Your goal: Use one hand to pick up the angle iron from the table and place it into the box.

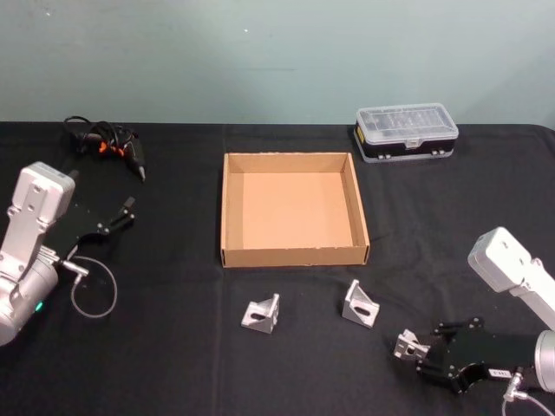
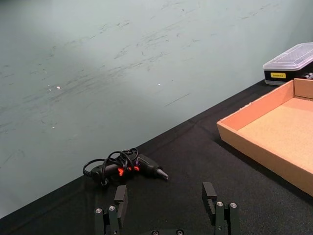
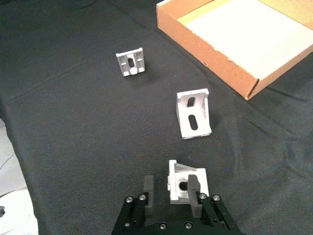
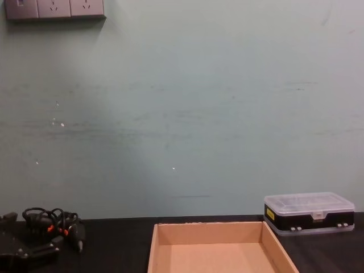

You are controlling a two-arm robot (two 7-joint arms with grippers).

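Note:
Three small silver angle irons lie on the black table [image 1: 173, 347] in front of the tan cardboard box [image 1: 234, 208]. One angle iron [image 1: 261, 314] is at the left, another [image 1: 360, 303] in the middle, and a third [image 1: 408, 345] at the right. My right gripper [image 1: 416, 355] is low at that third angle iron [image 3: 188, 180], partly open and closing, with one finger [image 3: 194, 188] over the bracket and the other [image 3: 148, 188] beside it. The box [image 3: 205, 46] is empty. My left gripper [image 1: 121, 217] hangs open at the table's left side, holding nothing.
A clear-lidded plastic case [image 1: 406, 133] stands behind the box at the back right. A black tool with coiled cable [image 1: 108, 143] lies at the back left, ahead of the left gripper [image 2: 165, 198]. A thin cable loop [image 1: 94, 290] hangs by the left arm.

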